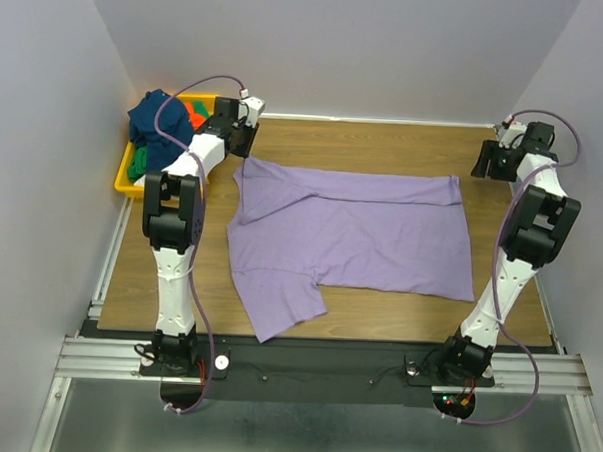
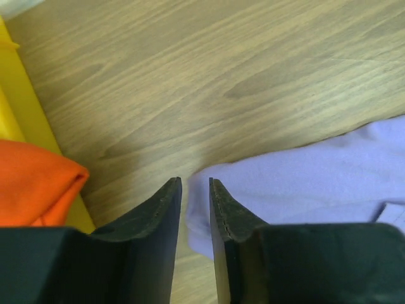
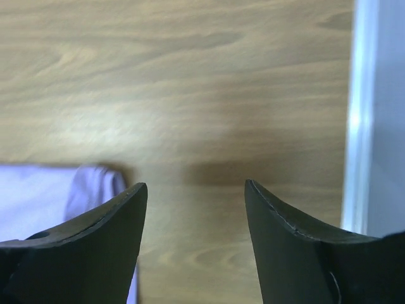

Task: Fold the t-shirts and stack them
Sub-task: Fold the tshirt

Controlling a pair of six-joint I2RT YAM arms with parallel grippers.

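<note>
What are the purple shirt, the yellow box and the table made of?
Purple shirt: soft matte cloth, probably knit; it lies limp with wrinkles. Yellow box: likely hard plastic, smooth, straight rim. Table: wood-look top with grain lines, maybe laminate.

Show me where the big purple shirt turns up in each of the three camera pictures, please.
Top external: the lavender shirt lies spread across the middle of the wooden tabletop.
Left wrist: one edge of it fills the lower right.
Right wrist: only a corner shows, at lower left.
Shared landmark: that wooden tabletop, with its grain, lies under the shirt in all three views.
</note>
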